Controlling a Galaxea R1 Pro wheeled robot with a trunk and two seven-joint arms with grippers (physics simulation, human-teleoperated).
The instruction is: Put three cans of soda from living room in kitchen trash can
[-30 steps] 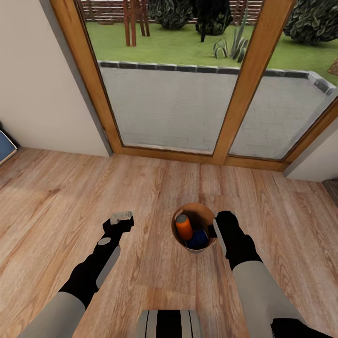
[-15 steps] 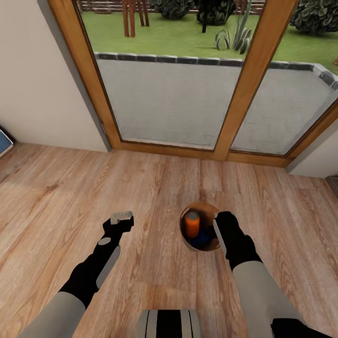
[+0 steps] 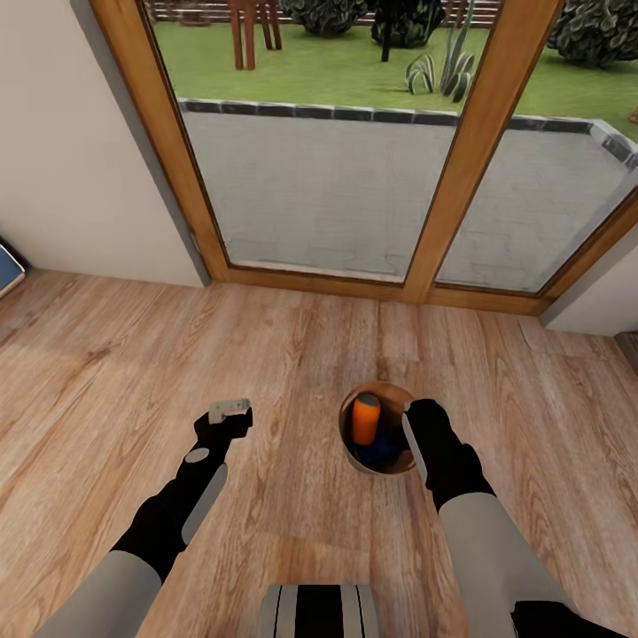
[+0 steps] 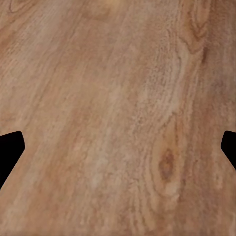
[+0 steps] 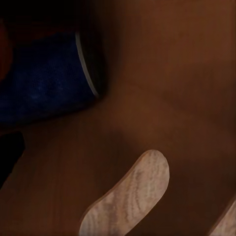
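Note:
The tash can, a small round bin with an orange-brown inside, stands on the plank floor. My right gripper is open at its right rim. Inside it an orange can of soda leans upright, and a dark blue can lies at the bottom. Any further can is hidden. In the right wrist view the dark blue can lies against the bin's brown inner wall. My left gripper hangs open over bare floor, left of the bin, with nothing between its fingers.
Wood-framed glass doors stand straight ahead, with a paved terrace and lawn behind them. A pale wall closes the left side and another wall corner sits at right. Plank floor stretches between me and the doors.
The whole view shifted a little as the camera moved. The bin moved slightly towards my right gripper, and the orange can inside it stood up straighter.

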